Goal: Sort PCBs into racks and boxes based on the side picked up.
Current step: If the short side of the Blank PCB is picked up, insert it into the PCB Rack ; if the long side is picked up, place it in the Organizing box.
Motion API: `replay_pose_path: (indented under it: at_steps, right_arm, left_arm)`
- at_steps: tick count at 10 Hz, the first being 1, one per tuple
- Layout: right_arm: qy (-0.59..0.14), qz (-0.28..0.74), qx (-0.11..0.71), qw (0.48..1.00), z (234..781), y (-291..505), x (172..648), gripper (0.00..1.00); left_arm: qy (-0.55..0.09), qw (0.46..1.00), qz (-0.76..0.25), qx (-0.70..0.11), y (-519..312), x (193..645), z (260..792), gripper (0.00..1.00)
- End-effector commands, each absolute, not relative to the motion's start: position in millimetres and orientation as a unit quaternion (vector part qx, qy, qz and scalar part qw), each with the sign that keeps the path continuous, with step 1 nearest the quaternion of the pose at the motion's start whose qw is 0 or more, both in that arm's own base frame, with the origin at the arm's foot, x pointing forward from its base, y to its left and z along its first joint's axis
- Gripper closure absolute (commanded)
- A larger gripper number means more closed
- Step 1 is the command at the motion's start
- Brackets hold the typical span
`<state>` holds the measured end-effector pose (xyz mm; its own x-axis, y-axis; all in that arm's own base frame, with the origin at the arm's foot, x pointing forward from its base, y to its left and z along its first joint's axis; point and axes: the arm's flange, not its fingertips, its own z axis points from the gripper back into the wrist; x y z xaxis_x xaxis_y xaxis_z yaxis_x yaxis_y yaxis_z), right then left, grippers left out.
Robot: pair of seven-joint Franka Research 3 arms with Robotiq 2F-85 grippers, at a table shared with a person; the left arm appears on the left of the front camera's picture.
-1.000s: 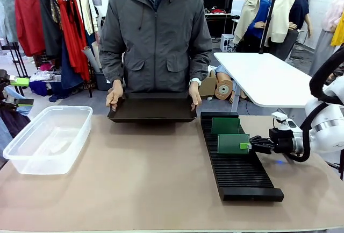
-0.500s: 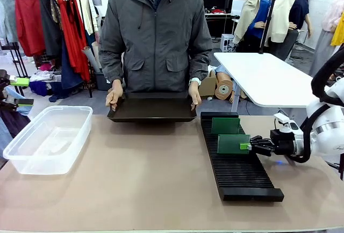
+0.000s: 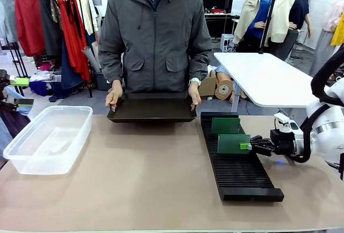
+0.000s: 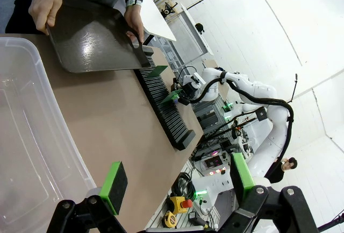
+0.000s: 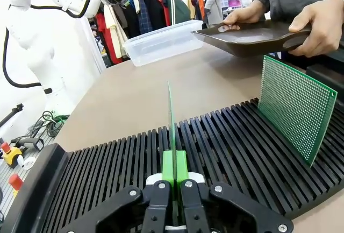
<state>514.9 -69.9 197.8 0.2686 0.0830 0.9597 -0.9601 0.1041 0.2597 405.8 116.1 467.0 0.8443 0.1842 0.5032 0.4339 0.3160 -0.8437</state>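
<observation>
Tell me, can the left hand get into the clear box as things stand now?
Probably yes. The left hand is open and hangs right beside the clear box, whose top is open, and nothing lies between them.

Your left gripper jaws gape; clear tub beneath one pad, black rack beyond.

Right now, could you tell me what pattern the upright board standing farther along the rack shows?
Light green, finely dotted upright board, clearest in the right wrist view.
</observation>
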Motion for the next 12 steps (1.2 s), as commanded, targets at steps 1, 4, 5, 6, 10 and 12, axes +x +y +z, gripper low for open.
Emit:
replay_pose_path:
  at_steps: [1,4,5,6,10,12]
  right_arm:
    - [-0.408,0.447,0.49,0.628,190,-71,516,1.0]
    - [-0.408,0.451,0.489,0.625,186,-69,518,1.0]
    - [-0.407,0.451,0.488,0.626,186,-68,519,1.0]
    - [-0.411,0.453,0.485,0.625,186,-68,519,1.0]
    - [-0.41,0.454,0.483,0.627,186,-66,521,1.0]
    - [-0.402,0.449,0.472,0.643,186,-63,512,1.0]
  left_arm:
    - [-0.266,0.764,-0.084,-0.582,116,404,469,0.0]
    - [-0.266,0.764,-0.084,-0.582,116,404,469,0.0]
    - [-0.266,0.764,-0.084,-0.582,116,404,469,0.0]
    - [-0.266,0.764,-0.084,-0.582,116,404,469,0.0]
    - [-0.266,0.764,-0.084,-0.582,116,404,469,0.0]
    - [-0.266,0.764,-0.084,-0.582,116,404,469,0.0]
